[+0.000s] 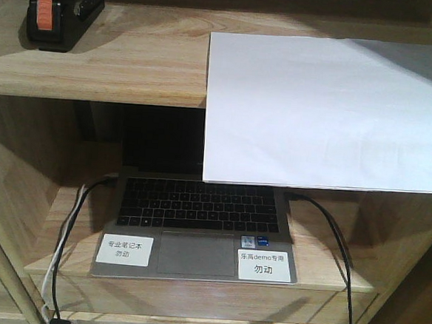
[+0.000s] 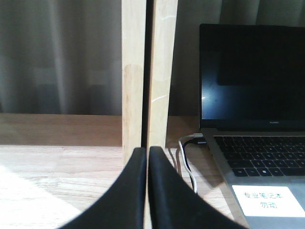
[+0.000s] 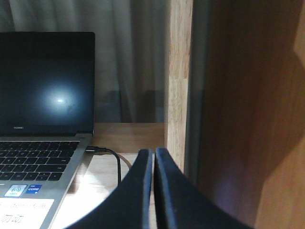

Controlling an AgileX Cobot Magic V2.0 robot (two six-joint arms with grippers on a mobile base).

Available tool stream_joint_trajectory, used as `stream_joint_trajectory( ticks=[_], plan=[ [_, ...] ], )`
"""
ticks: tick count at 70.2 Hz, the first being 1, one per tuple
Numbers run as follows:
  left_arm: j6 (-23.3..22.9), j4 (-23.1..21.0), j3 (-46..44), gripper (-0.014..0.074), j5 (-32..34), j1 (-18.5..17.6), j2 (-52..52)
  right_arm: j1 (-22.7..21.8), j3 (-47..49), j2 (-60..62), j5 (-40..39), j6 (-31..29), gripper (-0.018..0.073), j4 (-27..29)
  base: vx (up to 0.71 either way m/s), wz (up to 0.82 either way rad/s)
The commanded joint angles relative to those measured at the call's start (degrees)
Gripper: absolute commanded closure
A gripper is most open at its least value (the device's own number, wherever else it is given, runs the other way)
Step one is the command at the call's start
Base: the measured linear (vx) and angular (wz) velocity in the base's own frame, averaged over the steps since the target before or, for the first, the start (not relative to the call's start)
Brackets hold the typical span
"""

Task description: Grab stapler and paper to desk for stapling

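The black stapler with its orange-red patch lies at the far left of the upper shelf in the front view. The white paper lies on the same shelf at the right and overhangs its front edge, hiding most of the laptop screen. My left gripper is shut and empty, low in front of the shelf's left upright. My right gripper is shut and empty, low beside the right upright. Neither gripper shows in the front view. The desk is out of view.
An open laptop with two white labels sits on the lower shelf; it also shows in the left wrist view and the right wrist view. Cables run from both its sides. Wooden uprights frame the shelf.
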State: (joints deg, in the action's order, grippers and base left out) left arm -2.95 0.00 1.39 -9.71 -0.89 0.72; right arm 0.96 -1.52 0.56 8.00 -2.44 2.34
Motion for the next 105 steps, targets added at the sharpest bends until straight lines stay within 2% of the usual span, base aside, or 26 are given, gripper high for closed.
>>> stream_joint_trajectory(
  ticks=[1,33,46,55,63,70,76,90,105],
  plan=[
    [-0.5,-0.7,0.6,0.0603,4.0,-0.1,0.9,-0.5,-0.3,0.6,-4.7,-0.7,0.0565,-0.5,0.00,0.00],
    [-0.5,-0.7,0.5,0.0603,4.5,-0.1,0.9,-0.5,-0.3,0.6,-6.2,-0.6,0.0565,0.0,0.00,0.00],
    [-0.6,-2.7,0.5,0.0603,7.7,-0.1,0.9,-0.5,-0.3,0.6,-9.5,-0.2,0.0565,0.2,0.00,0.00],
    [-0.6,-2.8,0.5,0.0603,16.1,-0.1,0.9,-0.5,-0.1,0.6,-16.6,-0.2,0.0565,0.1,0.00,0.00],
    [-0.6,-2.8,0.2,0.0603,27.9,-0.1,0.9,-0.5,0.0,0.6,-24.8,-0.2,0.0565,0.2,0.00,0.00],
    [-0.6,-2.8,-1.6,0.0603,33.3,-0.1,0.9,-0.5,2.1,0.6,-26.9,-0.2,0.0565,0.2,0.00,0.00],
    [-0.5,-2.7,-5.6,0.0603,31.2,-0.1,0.8,-0.5,5.2,0.6,-26.9,-0.2,0.0565,0.2,0.00,0.00],
    [-0.3,-2.6,-21.2,0.0603,22.1,-0.1,-1.7,-0.5,15.2,0.6,-25.6,-0.7,0.0565,0.1,0.00,0.00],
    [4.5,-2.6,-40.7,0.0603,14.4,-0.1,-10.7,-0.5,28.9,-4.2,-18.2,-0.7,0.0565,0.1,0.00,0.00]
  ],
)
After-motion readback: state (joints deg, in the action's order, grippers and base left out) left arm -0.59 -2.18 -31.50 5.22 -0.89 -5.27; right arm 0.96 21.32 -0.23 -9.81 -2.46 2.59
